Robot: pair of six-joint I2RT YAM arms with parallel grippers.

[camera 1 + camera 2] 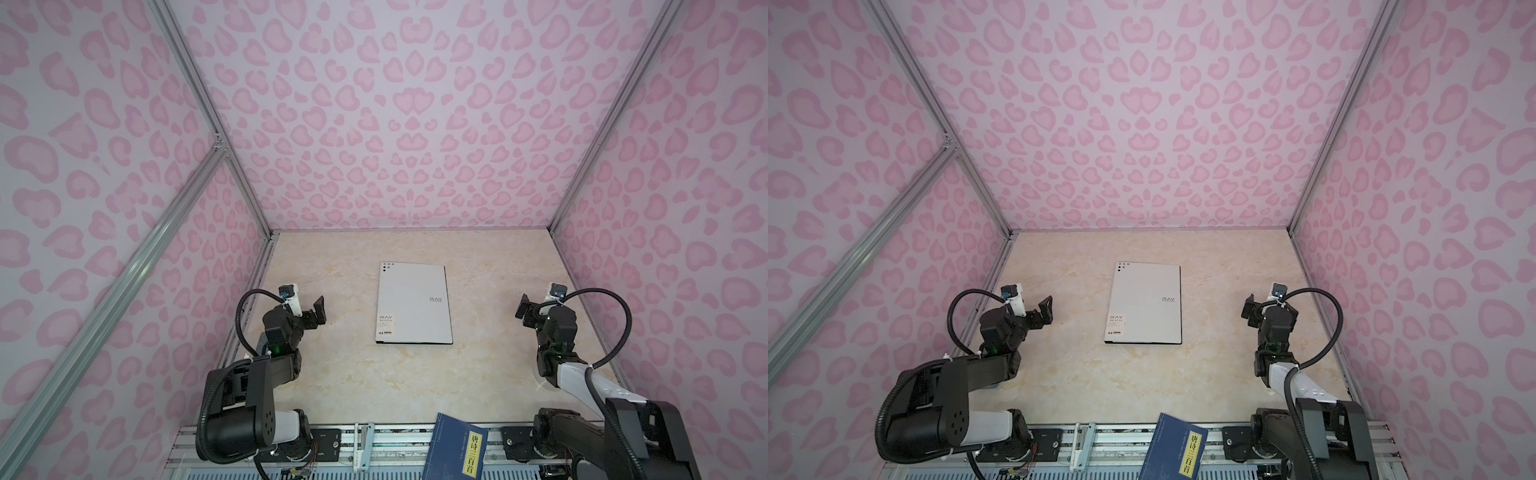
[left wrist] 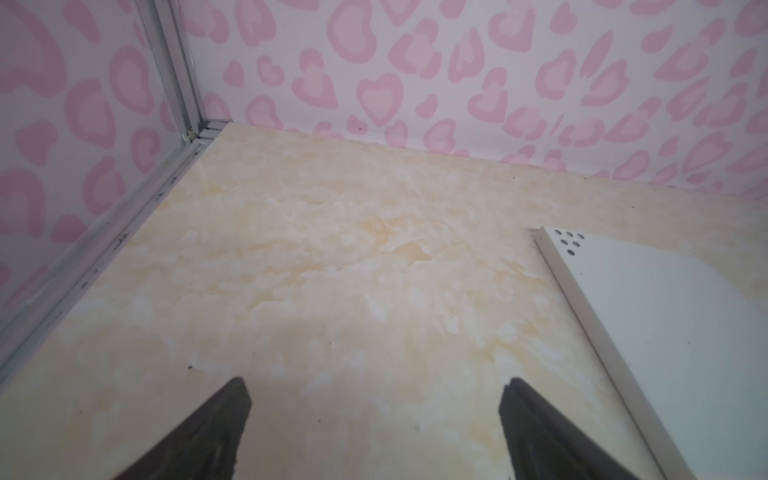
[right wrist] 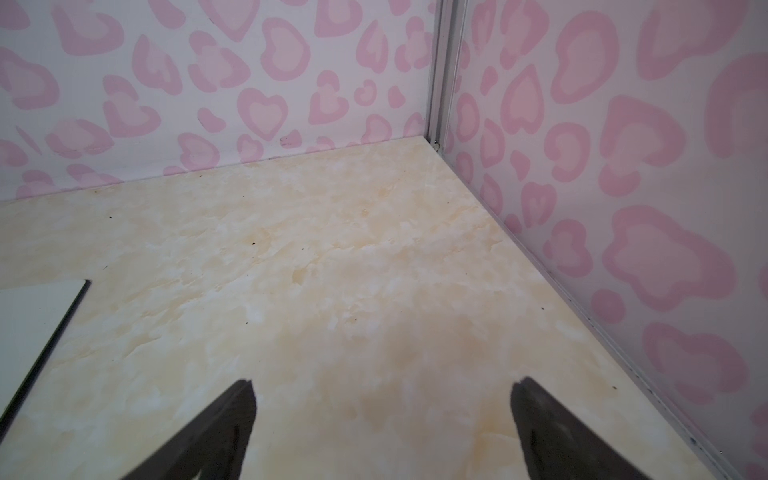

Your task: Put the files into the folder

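Robot lab cell: aluminium frame [image 1: 219, 145], pink-print panels [image 1: 415, 124] around marble-look bench [image 1: 478, 374], left arm [image 1: 257, 374], right arm [image 1: 577, 374] bolted on near-edge rail [image 1: 399, 440].

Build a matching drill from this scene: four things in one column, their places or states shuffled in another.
1. folder
2. blue book
3. left tool
4. right tool

A. open, right of the folder
B. closed, flat in the table's middle
C. open, left of the folder
D. at the table's near edge

Pairs: 1-B, 2-D, 3-C, 4-A
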